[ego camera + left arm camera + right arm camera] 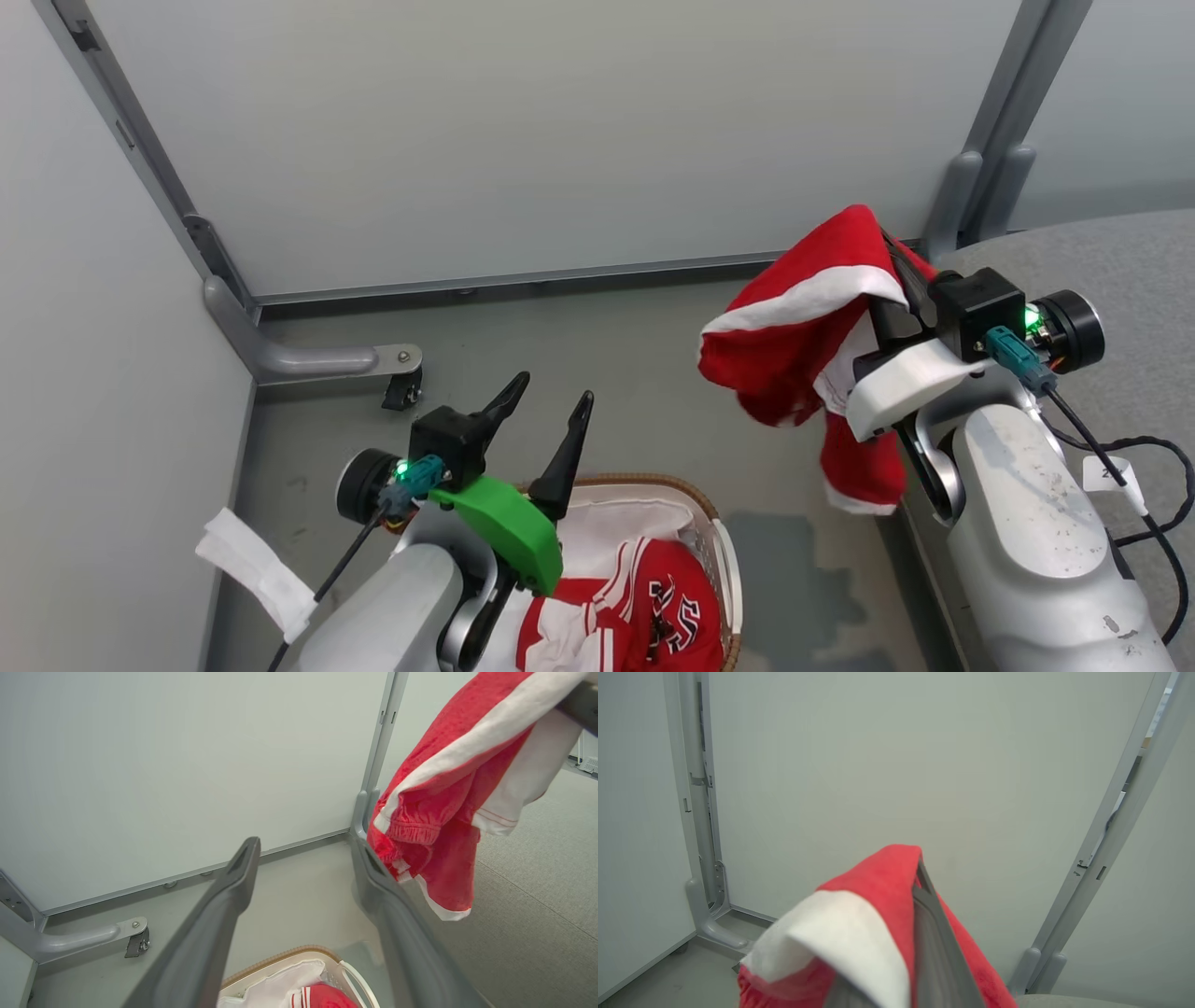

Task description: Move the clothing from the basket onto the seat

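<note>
L hand (pixel 551 387) open above basket (pixel 691 490), numbered jersey (pixel 653 597) inside.
R hand (pixel 922 872) grips other jersey (pixel 794 345) (not yet on seat (pixel 1139 271)).

Grey forearm (pixel 1027 523), apparently scuffed; green wrist cover (pixel 509 527).

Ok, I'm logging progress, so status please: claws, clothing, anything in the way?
Left claw open, empty, above basket. Right claw shut on red jersey, hanging short of seat. Numbered jersey in basket. No obstruction seen.
</note>
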Controlling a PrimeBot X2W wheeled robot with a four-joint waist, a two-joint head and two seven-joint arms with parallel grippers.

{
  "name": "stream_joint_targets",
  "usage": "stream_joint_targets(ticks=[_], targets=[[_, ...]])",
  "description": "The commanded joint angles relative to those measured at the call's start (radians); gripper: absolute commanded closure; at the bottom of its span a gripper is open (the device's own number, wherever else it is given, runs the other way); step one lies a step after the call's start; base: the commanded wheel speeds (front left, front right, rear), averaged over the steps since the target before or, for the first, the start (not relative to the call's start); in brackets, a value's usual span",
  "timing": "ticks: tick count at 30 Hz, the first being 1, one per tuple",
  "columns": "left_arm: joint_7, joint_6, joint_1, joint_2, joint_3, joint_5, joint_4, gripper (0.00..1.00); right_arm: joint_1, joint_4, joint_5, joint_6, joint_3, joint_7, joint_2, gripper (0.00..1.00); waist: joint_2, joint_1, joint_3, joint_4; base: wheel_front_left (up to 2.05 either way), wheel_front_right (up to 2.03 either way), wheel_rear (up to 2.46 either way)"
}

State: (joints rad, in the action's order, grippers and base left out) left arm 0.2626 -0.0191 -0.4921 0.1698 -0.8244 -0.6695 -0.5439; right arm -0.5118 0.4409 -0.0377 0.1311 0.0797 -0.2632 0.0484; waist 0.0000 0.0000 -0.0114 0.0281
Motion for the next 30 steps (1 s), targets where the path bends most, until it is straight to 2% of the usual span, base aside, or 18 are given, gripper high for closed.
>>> stream_joint_targets(ticks=[1,8,14,21,30], targets=[[0.003,-0.007,0.032,-0.003,0.027,0.029,0.012,0.00,0.012,-0.005,-0.006,-0.001,-0.006,-0.002,0.004,1.00,0.0000,0.0000,0.005,-0.008,0.00,0.00,0.00],[0.002,-0.035,0.111,-0.029,0.141,0.143,0.051,0.00,0.009,0.003,-0.013,-0.001,-0.019,-0.002,0.004,1.00,0.0000,0.0000,0.018,-0.039,0.00,0.00,0.00],[0.002,-0.055,0.159,-0.056,0.218,0.215,0.073,0.00,-0.006,0.005,-0.022,-0.001,-0.020,-0.002,0.004,1.00,0.0000,0.0000,0.034,-0.097,0.00,0.00,0.00],[0.002,-0.077,0.181,-0.080,0.287,0.278,0.088,0.00,-0.026,-0.016,-0.062,-0.001,-0.047,-0.002,0.004,1.00,0.0000,0.0000,0.077,-0.224,0.00,0.00,0.00],[0.002,-0.099,0.157,-0.101,0.315,0.340,0.088,0.00,-0.047,-0.043,-0.083,-0.001,-0.094,-0.002,0.003,1.00,0.0000,0.0000,0.150,-0.398,0.00,0.00,0.00]])
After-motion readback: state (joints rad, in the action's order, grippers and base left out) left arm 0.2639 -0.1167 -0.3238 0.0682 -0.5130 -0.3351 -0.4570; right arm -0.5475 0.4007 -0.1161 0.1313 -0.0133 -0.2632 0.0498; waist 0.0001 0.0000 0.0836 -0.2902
